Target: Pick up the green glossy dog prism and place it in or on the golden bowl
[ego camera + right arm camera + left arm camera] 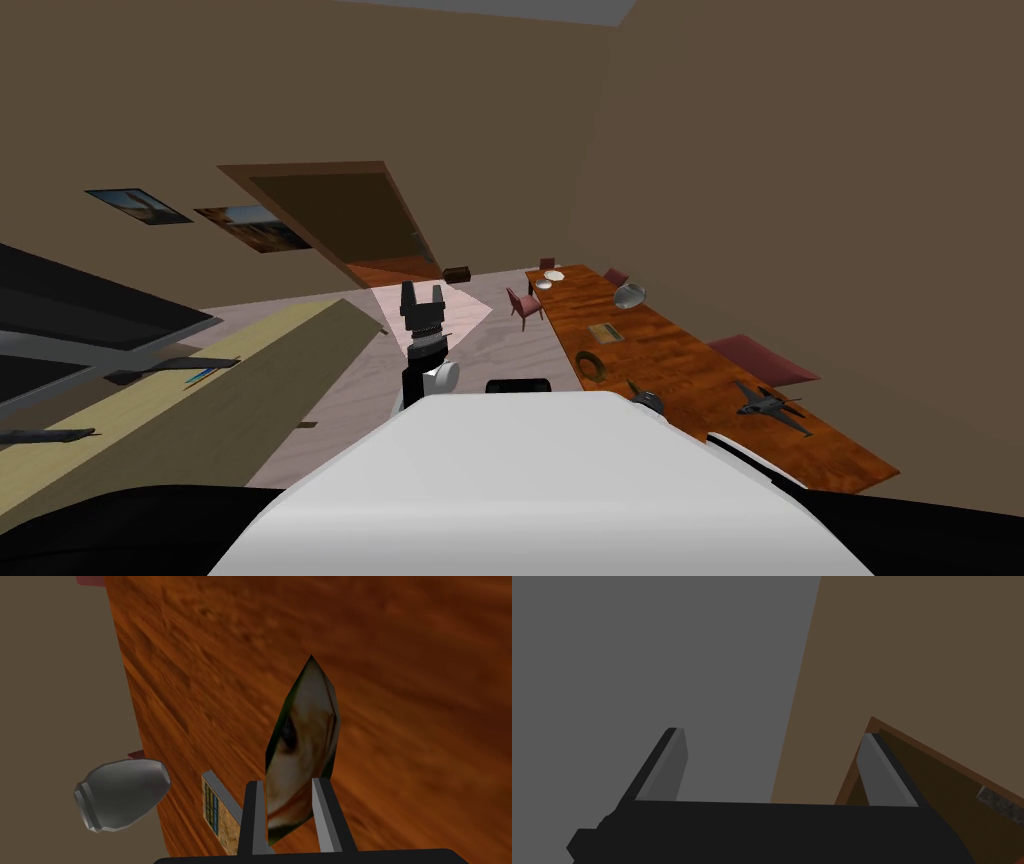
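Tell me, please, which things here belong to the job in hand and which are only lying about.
Belong to the job: dog prism with green edges, clamped in the right gripper; golden bowl on the wooden table.
Only lying about: grey vase, flat box, toy jet, white plates, red chair; the open left gripper holds nothing.

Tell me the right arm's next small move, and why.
Probably carry the green-edged prism with the dog picture across to the golden ring-shaped bowl on the orange-brown wooden table. The right gripper is shut on the prism, the bowl looks empty, and it lies beside the flat tan box, on the side nearer me.
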Motion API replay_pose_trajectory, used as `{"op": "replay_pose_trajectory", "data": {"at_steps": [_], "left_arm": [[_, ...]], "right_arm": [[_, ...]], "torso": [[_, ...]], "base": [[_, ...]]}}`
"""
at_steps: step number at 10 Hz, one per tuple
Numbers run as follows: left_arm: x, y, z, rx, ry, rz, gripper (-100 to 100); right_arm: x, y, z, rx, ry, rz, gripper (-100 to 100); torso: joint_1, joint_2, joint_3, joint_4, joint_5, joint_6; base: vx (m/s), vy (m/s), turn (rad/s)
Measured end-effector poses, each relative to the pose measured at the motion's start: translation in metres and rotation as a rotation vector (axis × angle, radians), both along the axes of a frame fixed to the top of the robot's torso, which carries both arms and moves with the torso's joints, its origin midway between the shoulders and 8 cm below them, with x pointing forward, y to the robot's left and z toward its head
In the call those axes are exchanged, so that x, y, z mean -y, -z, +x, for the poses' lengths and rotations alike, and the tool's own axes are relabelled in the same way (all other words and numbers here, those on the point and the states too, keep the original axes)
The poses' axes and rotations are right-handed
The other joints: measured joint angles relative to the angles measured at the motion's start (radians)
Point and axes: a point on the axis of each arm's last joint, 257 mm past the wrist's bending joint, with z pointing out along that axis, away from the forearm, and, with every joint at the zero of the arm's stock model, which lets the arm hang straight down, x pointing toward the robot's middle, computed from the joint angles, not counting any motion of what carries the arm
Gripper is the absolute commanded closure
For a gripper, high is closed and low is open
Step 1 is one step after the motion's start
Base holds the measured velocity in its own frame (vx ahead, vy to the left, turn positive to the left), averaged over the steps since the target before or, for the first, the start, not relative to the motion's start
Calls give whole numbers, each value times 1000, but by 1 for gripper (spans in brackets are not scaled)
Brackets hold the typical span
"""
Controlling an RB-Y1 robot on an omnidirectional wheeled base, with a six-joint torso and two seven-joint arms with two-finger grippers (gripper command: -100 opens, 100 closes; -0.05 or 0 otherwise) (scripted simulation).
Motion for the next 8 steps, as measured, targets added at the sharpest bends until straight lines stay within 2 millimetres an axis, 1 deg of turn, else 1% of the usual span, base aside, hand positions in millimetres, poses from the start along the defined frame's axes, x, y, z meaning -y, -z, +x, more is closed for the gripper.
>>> {"op": "replay_pose_trajectory", "data": {"at_steps": [4, 8], "left_arm": [[0, 0, 0, 0, 0, 0, 0], [0, 0, 0, 0, 0, 0, 0]], "right_arm": [[0, -10, 3, -28, -32, -95, 100], [-2, -20, 4, -56, -62, -182, 100]], "torso": [[1, -1, -1, 0, 1, -1], [3, -3, -2, 0, 1, -2]], "base": [[-24, 41, 62], [-2, 45, 78]]}}
